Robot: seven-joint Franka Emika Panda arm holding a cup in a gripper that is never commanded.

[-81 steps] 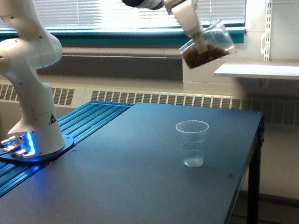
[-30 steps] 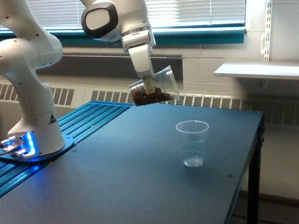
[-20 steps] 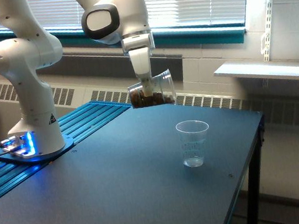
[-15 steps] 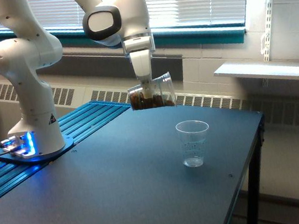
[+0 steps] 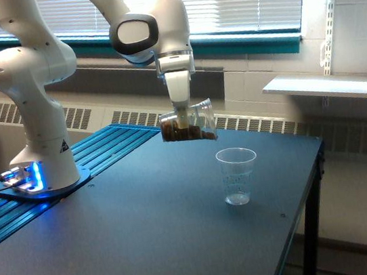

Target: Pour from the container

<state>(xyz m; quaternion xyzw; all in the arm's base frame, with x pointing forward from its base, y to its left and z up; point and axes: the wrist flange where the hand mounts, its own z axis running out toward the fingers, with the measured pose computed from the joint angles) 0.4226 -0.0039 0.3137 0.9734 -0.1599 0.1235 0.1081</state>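
Above the dark surface (image 5: 149, 231), the tool (image 5: 182, 115) is clamped on the container (image 5: 190, 123), which lies tipped on its side with brown contents inside, mouth toward the exterior view's right. Nothing is spilling yet, so the pour looks unstarted. The measuring cup (image 5: 237, 176) stands upright and apparently empty, lower and further to the exterior view's right. Between them nothing stands in the way; the robot base (image 5: 40, 151) sits well apart.
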